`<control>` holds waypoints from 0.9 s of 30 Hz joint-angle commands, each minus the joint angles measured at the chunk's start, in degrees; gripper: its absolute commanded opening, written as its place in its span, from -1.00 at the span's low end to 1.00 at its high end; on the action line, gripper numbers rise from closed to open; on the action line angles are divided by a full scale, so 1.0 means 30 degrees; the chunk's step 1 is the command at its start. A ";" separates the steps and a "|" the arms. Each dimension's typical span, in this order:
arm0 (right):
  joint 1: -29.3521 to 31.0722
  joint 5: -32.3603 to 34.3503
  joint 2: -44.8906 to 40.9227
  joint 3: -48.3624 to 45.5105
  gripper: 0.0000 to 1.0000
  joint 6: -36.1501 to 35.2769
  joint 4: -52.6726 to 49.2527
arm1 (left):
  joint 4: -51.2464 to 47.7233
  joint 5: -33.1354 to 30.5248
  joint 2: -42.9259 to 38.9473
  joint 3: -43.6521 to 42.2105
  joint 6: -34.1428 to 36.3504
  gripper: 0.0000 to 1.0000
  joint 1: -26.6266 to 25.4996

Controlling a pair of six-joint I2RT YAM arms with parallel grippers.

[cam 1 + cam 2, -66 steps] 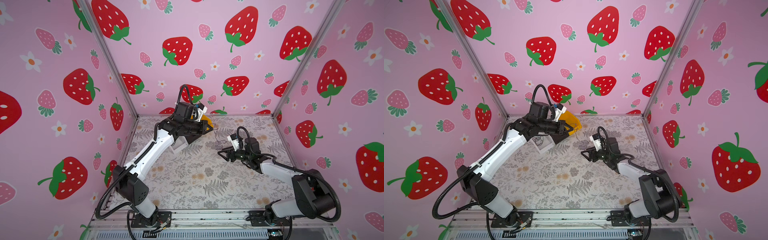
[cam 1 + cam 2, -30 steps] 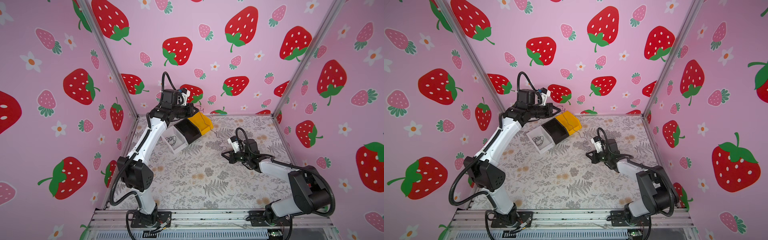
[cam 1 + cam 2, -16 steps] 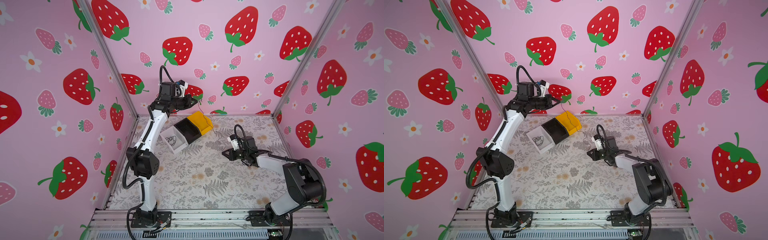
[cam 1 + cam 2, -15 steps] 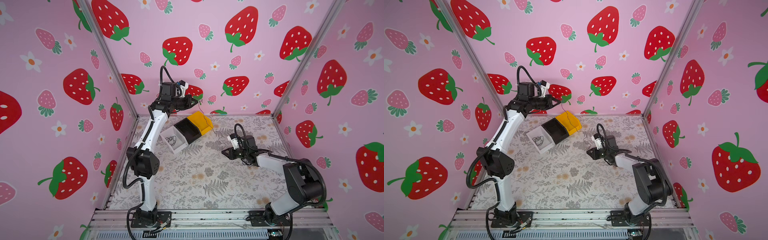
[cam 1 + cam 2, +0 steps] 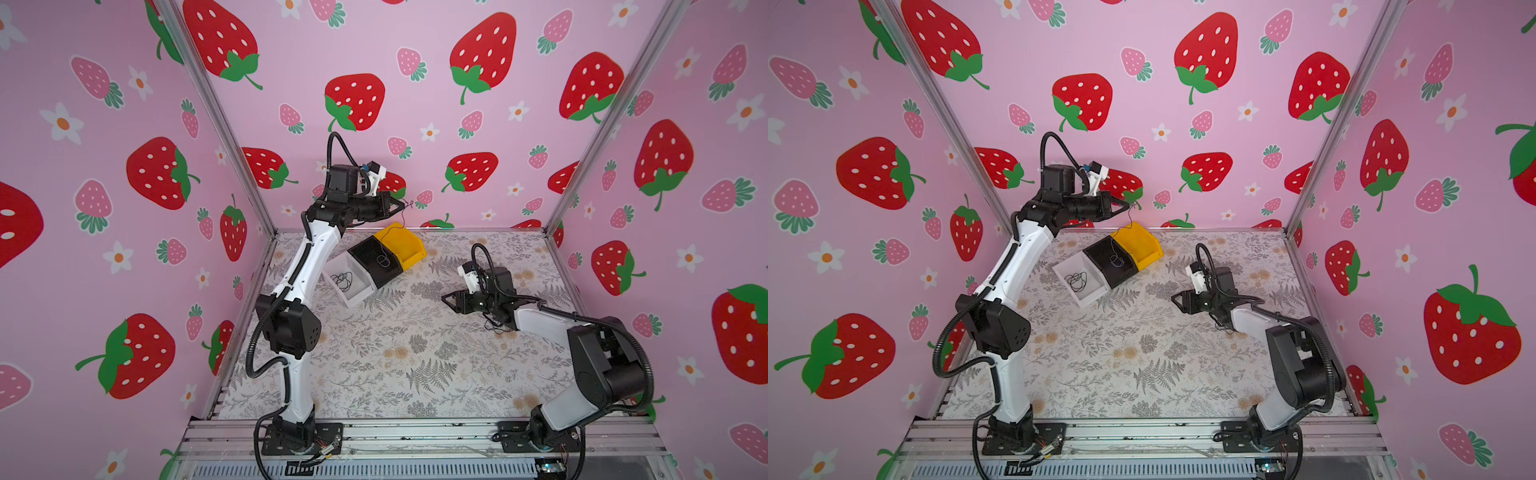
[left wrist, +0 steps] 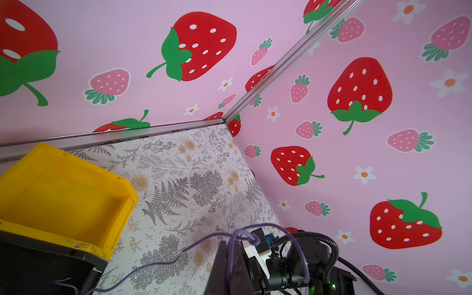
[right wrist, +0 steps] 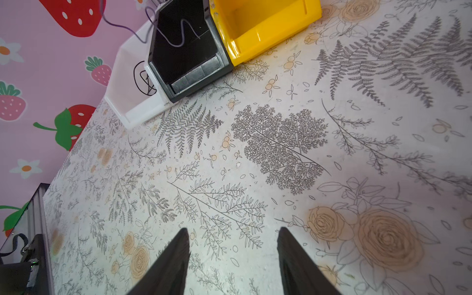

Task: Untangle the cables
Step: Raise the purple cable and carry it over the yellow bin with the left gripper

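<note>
**A:** Pink strawberry walls on three sides and a floral desk below. Where is the left end effector?

**B:** It is raised high near the back wall, above the bins. Its jaws are pressed together on a thin purple cable, pinched right at the tip.

**A:** And the rest of that strand?

**B:** It hangs from the tip down into the black bin, and its lower end curls into a small loop there. I cannot tell whether the loop rests on the bin floor.

**A:** Any other cable?

**B:** A tangled black cable lies in the white bin, which touches one side of the black bin. A yellow bin sits against the other side. The tangle is well below the left end effector and apart from it.

**A:** And the right end effector?

**B:** It is low over the desk, pointing toward the bins and well apart from them and from both cables. Its jaws stand partly spread and hold nothing.
</note>
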 commanded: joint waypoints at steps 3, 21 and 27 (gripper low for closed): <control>-0.0109 0.0151 -0.0422 -0.0681 0.17 -0.0194 -0.0107 | 0.1622 -0.0704 0.1119 0.1014 0.0089 -1.00 0.0277; -0.0988 0.1341 -0.3695 -0.2853 0.16 -0.0210 -0.0488 | 0.6579 -0.2554 0.4225 0.2726 -0.1764 -1.00 0.0226; -0.1017 0.1166 -0.3461 -0.2893 0.15 -0.0067 -0.0389 | 0.7749 -0.3537 0.5101 0.2001 -0.2003 -1.00 0.0168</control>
